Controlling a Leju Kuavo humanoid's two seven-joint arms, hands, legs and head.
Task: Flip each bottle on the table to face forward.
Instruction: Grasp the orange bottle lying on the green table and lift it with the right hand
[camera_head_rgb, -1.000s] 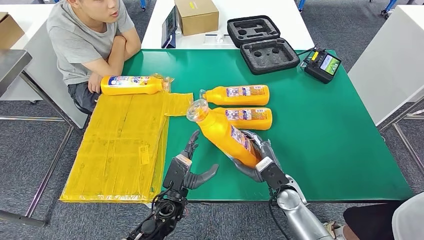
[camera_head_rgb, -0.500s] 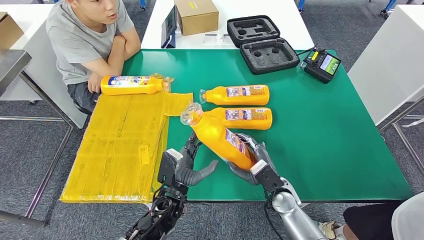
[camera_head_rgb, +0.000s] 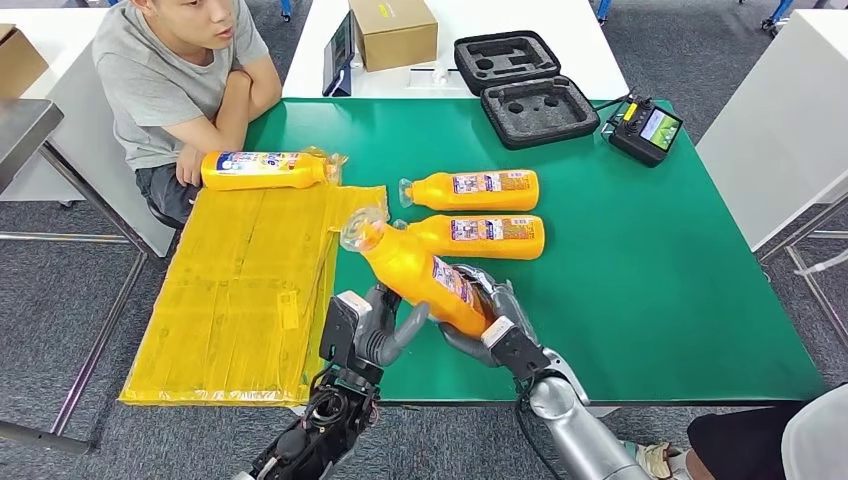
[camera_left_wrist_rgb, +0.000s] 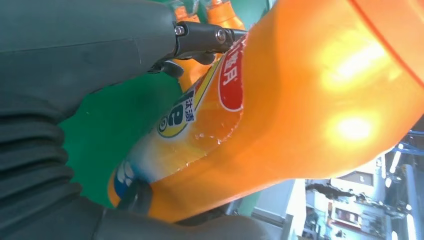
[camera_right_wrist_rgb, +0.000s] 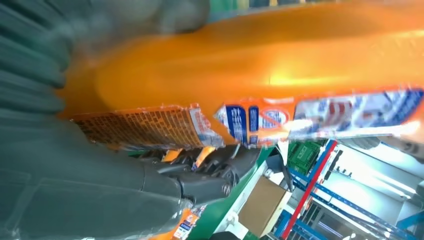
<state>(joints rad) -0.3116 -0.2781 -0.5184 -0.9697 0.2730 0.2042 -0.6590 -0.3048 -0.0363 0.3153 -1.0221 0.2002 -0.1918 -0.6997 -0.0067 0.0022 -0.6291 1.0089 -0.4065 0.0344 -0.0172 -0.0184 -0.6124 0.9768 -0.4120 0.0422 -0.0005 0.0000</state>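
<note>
An orange bottle (camera_head_rgb: 425, 277) hangs tilted above the green table's (camera_head_rgb: 650, 260) near edge, with its clear cap up and to the left. My right hand (camera_head_rgb: 490, 320) grips its lower end. My left hand (camera_head_rgb: 375, 325) holds it from the other side: in the left wrist view the bottle (camera_left_wrist_rgb: 300, 100) lies between the thumb and a dark finger (camera_left_wrist_rgb: 200, 37). The right wrist view shows its back label (camera_right_wrist_rgb: 145, 127). Two more orange bottles (camera_head_rgb: 470, 188) (camera_head_rgb: 480, 235) lie on their sides mid-table. Another bottle (camera_head_rgb: 262, 169) lies at the far left.
A yellow plastic sheet (camera_head_rgb: 240, 290) covers the table's left part. A seated person (camera_head_rgb: 170, 80) leans on the far left corner beside the fourth bottle. A black foam case (camera_head_rgb: 525, 85), a controller (camera_head_rgb: 645, 128) and a cardboard box (camera_head_rgb: 395, 30) sit at the back.
My right hand has carried the bottle left and toward my left hand. My left hand has risen and its thumb has come up against the bottle.
</note>
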